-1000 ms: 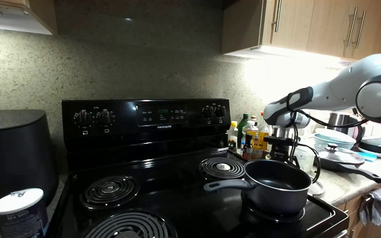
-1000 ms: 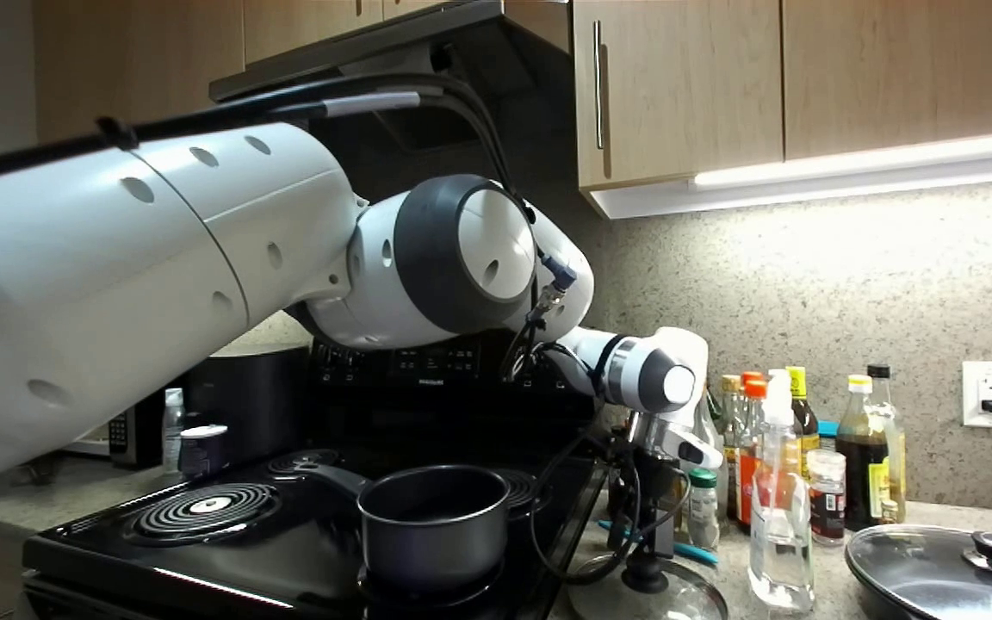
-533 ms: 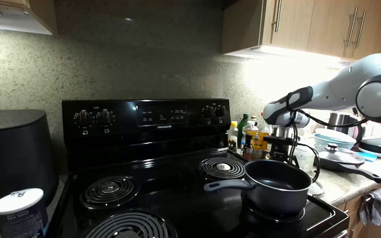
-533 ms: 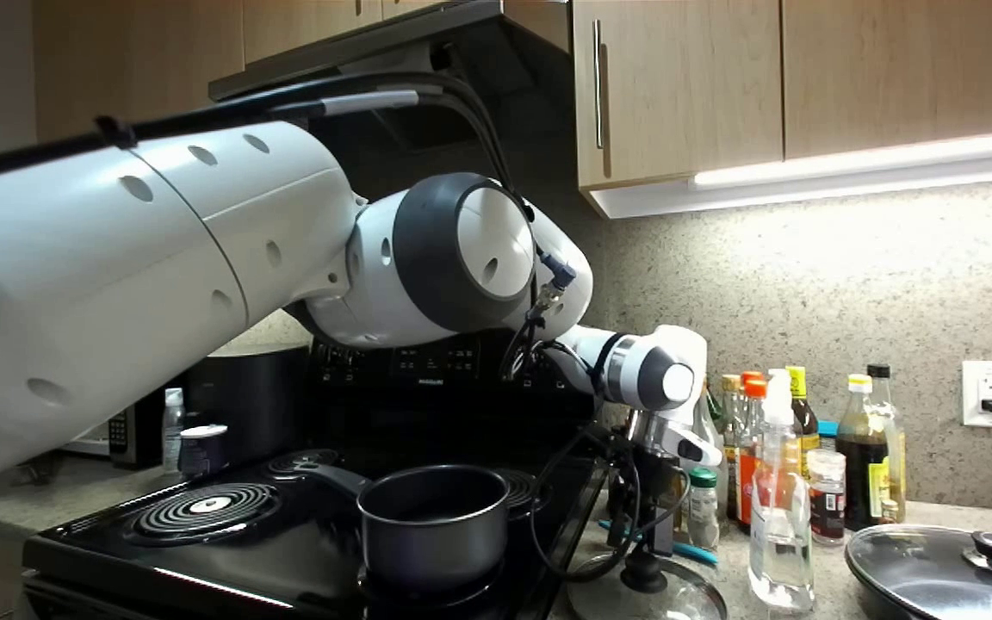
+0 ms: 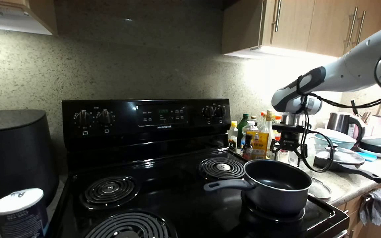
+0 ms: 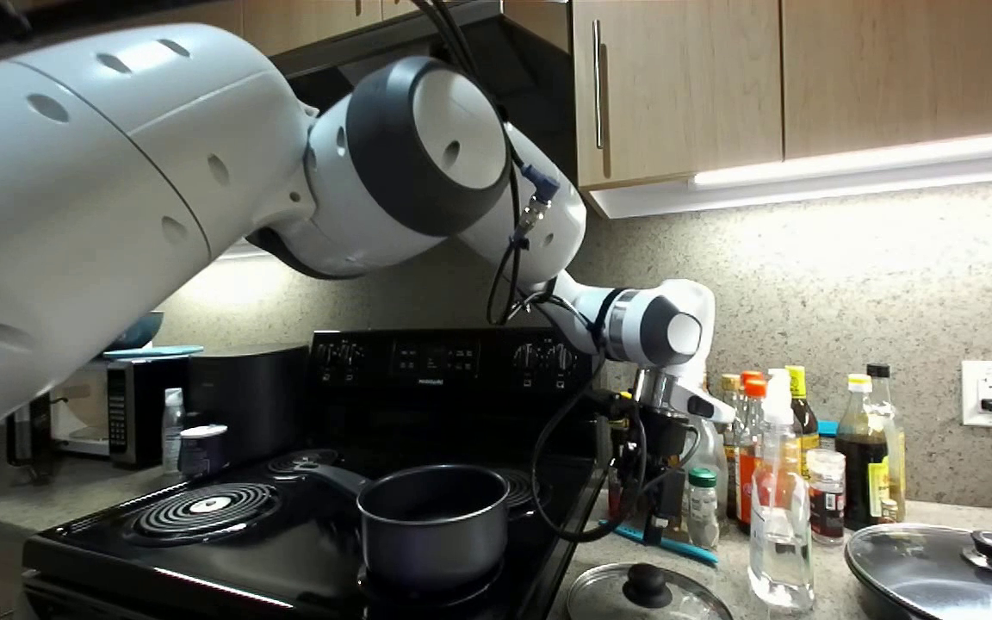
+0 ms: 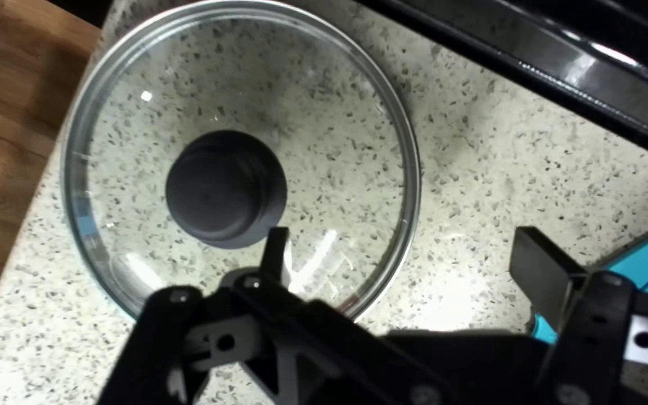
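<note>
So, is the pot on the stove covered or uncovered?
Uncovered: both exterior views show the pot open on top; a glass lid lies on the counter.

A pale, speckled countertop (image 7: 464, 191) is shared by a flat-lying glass lid (image 7: 239, 163), a turquoise utensil (image 7: 644, 264), a clear spray bottle (image 6: 780, 538), assorted bottles (image 6: 859, 474) and a lidded pan (image 6: 935, 570), while a dark saucepan (image 5: 276, 195) is carried by a front burner (image 5: 276, 218) on the black stove (image 5: 190, 205) alongside.

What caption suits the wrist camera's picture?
A clear lid with a dark knob on a speckled counter, an open robot gripper close by.
</note>
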### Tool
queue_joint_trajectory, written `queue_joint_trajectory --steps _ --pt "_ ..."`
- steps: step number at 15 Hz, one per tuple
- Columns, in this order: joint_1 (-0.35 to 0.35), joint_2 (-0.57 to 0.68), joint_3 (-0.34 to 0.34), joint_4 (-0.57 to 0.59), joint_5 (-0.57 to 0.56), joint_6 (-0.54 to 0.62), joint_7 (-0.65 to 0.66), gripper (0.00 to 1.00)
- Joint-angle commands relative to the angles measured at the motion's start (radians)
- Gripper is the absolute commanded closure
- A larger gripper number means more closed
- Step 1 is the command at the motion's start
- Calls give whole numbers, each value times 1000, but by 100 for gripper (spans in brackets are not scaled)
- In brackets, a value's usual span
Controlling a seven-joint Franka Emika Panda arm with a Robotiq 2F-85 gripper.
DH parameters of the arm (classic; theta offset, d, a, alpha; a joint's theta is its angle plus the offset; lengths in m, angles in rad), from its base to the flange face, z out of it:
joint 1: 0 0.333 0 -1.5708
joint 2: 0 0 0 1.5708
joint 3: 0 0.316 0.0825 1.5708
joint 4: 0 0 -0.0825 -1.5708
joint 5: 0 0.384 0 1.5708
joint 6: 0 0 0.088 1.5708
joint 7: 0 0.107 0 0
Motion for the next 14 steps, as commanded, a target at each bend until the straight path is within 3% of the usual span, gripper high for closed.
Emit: queue_joint_trajectory --steps 1,14 --pt "1 -14 -4 -8 2 -5 -1 0" --pt "-55 35 -28 -17 36 -8 41 0"
